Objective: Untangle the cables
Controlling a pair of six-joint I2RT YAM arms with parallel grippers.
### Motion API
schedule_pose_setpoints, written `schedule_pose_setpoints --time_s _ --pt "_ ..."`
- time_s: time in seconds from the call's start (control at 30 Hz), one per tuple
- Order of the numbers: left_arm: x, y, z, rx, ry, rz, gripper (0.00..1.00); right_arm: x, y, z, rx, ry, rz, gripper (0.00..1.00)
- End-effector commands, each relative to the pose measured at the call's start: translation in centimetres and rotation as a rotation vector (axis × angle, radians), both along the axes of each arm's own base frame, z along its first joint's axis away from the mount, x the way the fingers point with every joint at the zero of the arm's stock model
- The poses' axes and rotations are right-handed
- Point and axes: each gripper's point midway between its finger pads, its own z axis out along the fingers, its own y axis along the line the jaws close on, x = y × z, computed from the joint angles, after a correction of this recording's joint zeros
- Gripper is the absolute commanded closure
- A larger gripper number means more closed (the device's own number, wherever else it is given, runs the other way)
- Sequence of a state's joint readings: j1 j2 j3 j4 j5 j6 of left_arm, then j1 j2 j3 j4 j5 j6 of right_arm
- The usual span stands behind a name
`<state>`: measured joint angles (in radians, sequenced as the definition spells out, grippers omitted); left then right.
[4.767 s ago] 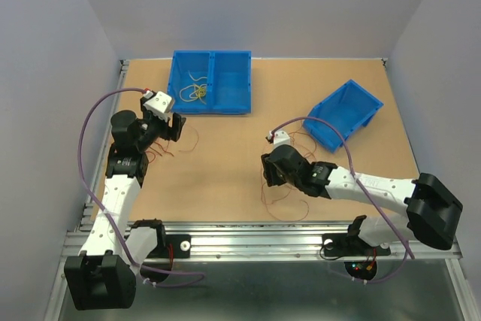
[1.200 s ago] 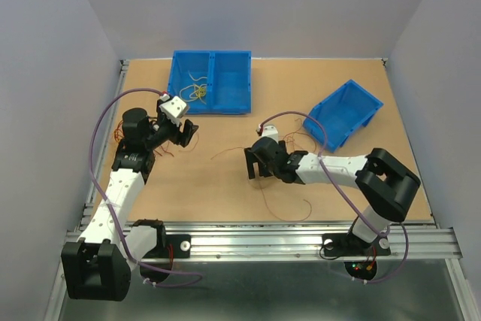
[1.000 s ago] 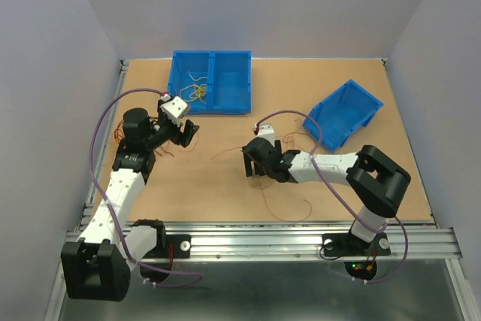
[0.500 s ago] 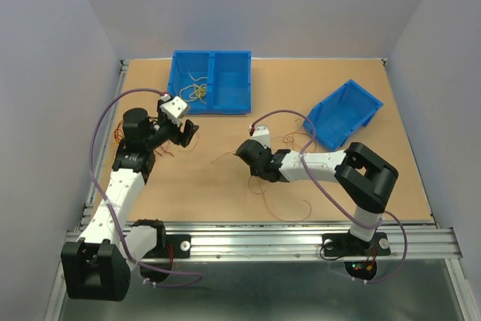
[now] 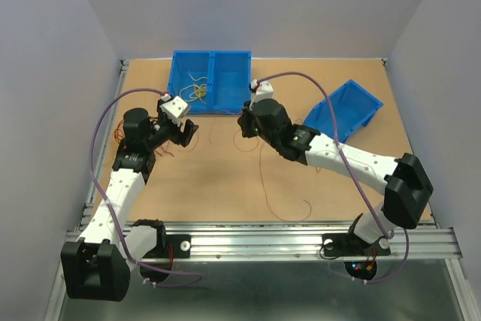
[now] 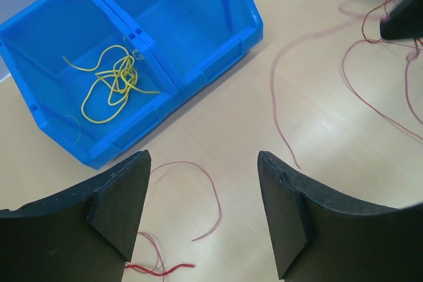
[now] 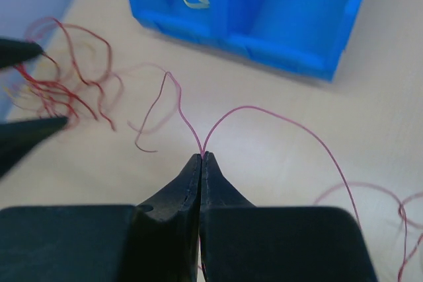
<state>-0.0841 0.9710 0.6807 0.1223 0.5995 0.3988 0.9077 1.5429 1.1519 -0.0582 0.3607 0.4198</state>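
Right gripper (image 7: 201, 156) pressed shut, pinching a red cable (image 7: 201, 146) just before the bin (image 7: 264, 47); left gripper (image 6: 203, 163) spread, red strands (image 6: 158, 267) apparently untouched below it.

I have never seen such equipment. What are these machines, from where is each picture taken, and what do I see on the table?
These are two robot arms bolted at the near edge of a table, each ending in a two-finger gripper. The wide picture looks down from above and behind them. The other two come from cameras on the wrists, so each shows its own black fingers. On the wooden table lie thin red wires, a two-compartment blue bin with yellow wires in one compartment, and a second blue bin to the right. The right gripper is shut on one red wire. The left gripper is open and holds nothing.
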Motion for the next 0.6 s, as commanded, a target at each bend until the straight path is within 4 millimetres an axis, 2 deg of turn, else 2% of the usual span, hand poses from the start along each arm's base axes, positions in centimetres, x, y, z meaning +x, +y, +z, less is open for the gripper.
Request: schedule_pose_setpoints --time_s 0.0,0.07,0.1,0.13,0.2,0.23,0.3,0.37,0.4,0.5,0.53,0.57 --pt "0.4 0.4 0.9 0.004 -0.04 0.031 0.23 2.2 2.6 10.4 0.157 -0.193 0.097 0.99" --pt "0.7 0.9 1.3 -0.007 -0.052 0.073 0.23 3.4 2.8 11.5 0.164 -0.215 0.095 0.99" --pt "1.1 1.4 1.5 -0.006 -0.064 0.109 0.23 4.0 3.1 14.1 0.192 -0.258 0.105 0.99" --pt "1.2 1.6 1.5 -0.007 -0.069 0.122 0.23 4.6 3.6 14.2 0.188 -0.263 0.113 0.99" --pt "1.4 1.7 1.5 -0.012 -0.067 0.133 0.23 5.3 4.4 16.3 0.197 -0.303 0.13 0.99" --pt "1.4 1.7 1.3 -0.012 -0.06 0.135 0.23 5.7 4.6 19.5 0.236 -0.354 0.133 0.99" --pt "1.7 1.8 1.2 -0.011 -0.053 0.146 0.23 7.0 5.1 21.8 0.249 -0.398 0.105 0.99" --pt "1.7 2.0 1.3 -0.011 -0.053 0.157 0.23 8.1 5.4 22.1 0.243 -0.41 0.084 0.99" --pt "1.8 2.1 1.4 -0.012 -0.056 0.165 0.23 9.0 5.7 21.4 0.227 -0.407 0.07 0.99" --pt "1.8 2.2 1.5 -0.014 -0.064 0.171 0.23 11.1 5.3 21.3 0.236 -0.407 0.028 0.99" --pt "1.8 2.2 1.6 -0.017 -0.067 0.175 0.23 12.8 5.4 19.7 0.234 -0.38 0.038 0.99" --pt "1.8 2.2 1.6 -0.017 -0.067 0.175 0.23 13.5 5.4 20.5 0.27 -0.382 0.053 1.0"
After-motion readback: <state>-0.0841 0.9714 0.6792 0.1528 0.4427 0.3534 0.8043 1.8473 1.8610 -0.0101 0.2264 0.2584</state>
